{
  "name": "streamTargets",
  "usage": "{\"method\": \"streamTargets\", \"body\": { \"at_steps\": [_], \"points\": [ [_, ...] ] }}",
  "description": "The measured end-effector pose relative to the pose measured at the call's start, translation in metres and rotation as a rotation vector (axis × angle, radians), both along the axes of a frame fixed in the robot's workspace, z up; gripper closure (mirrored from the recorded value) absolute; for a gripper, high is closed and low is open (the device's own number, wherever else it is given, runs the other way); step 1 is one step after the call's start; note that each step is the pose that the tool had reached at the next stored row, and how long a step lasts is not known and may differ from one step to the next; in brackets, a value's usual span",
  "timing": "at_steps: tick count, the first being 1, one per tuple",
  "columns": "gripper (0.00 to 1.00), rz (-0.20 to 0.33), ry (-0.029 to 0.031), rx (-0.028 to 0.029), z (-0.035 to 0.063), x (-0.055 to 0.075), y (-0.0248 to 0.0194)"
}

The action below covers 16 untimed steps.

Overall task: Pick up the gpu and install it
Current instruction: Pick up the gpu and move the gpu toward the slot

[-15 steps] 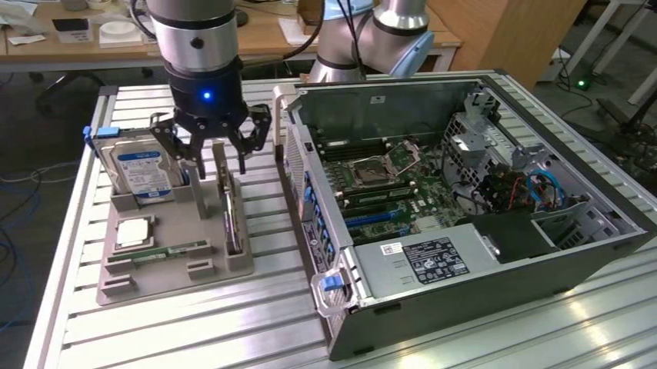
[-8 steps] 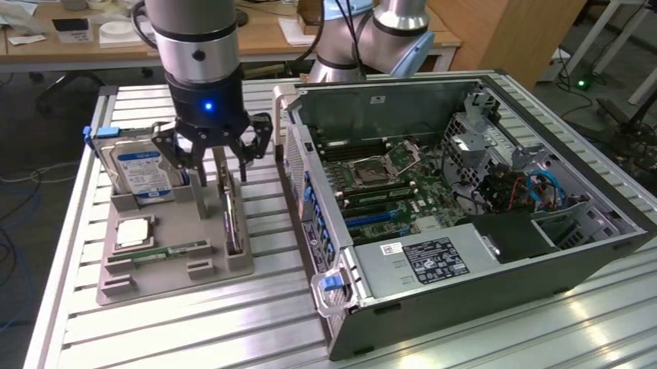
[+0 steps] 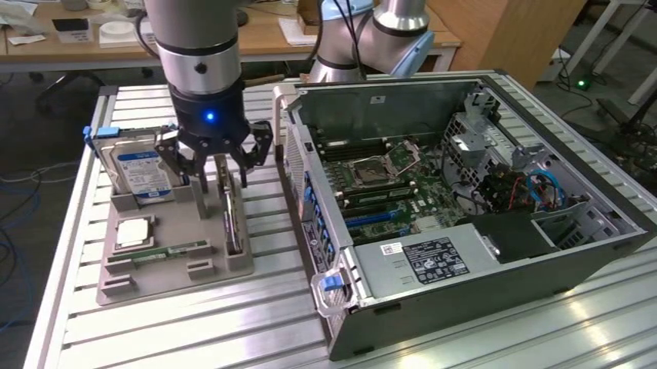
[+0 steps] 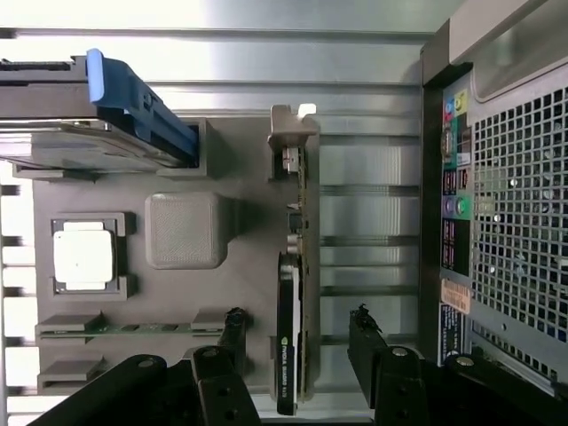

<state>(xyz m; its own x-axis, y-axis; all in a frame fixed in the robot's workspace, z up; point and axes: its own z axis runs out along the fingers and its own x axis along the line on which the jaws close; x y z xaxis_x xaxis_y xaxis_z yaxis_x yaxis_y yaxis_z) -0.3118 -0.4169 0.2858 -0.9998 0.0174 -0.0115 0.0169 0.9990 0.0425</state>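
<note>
- Step in hand looks like the pick-up: the gripper (image 3: 218,178) hangs over the gpu (image 3: 232,219), which stands on its edge in the grey tray (image 3: 175,270) on the counter, beside the open computer case (image 3: 462,254).
- Fingers (image 4: 232,330) are spread wide, one on each side of the card, not touching it.
- I think a good grab needs both fingers to press the flat sides evenly, so the thin card does not tip.

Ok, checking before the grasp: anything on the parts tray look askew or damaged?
Nothing stands out. The gpu stands on edge in its tray slot beneath the open end effector; hard drive, CPU and RAM stick sit in theirs.
</note>
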Motion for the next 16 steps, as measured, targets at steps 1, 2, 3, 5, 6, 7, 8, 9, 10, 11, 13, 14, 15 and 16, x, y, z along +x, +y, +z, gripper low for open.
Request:
{"method": "streamTargets", "body": {
  "at_steps": [1,2,3,5,6,7,8,9,10,11,13,14,15,16],
  "points": [
    [0.41,0.0,-0.0001,0.0,-0.0019,0.0,0.0],
    [0.41,0.0,-0.0001,0.0,-0.0036,0.0,0.0],
    [0.41,0.0,-0.0001,0.0001,-0.0053,0.0,0.0],
    [0.41,0.0,-0.0001,0.0001,-0.0084,0.0,0.0],
    [0.41,0.0,-0.0003,0.0,-0.0101,0.0,0.0],
    [0.41,0.0,-0.0004,0.0,-0.012,0.0,0.0],
    [0.41,0.0,-0.0005,0.0,-0.0138,0.0,0.0],
    [0.41,0.0,-0.0006,0.0,-0.0156,0.0,-0.0001],
    [0.41,0.0,-0.0006,-0.0001,-0.0173,0.0,-0.0001],
    [0.41,0.0,-0.0007,0.0,-0.019,0.0,-0.0001],
    [0.41,0.0,-0.0007,0.0,-0.0218,0.0,0.0],
    [0.41,0.0,-0.0007,0.0,-0.0232,0.0,0.0],
    [0.41,0.0,-0.0007,0.0,-0.0248,0.0,0.0],
    [0.41,0.0,-0.0008,0.0,-0.0265,0.0,-0.0001]
  ]
}}
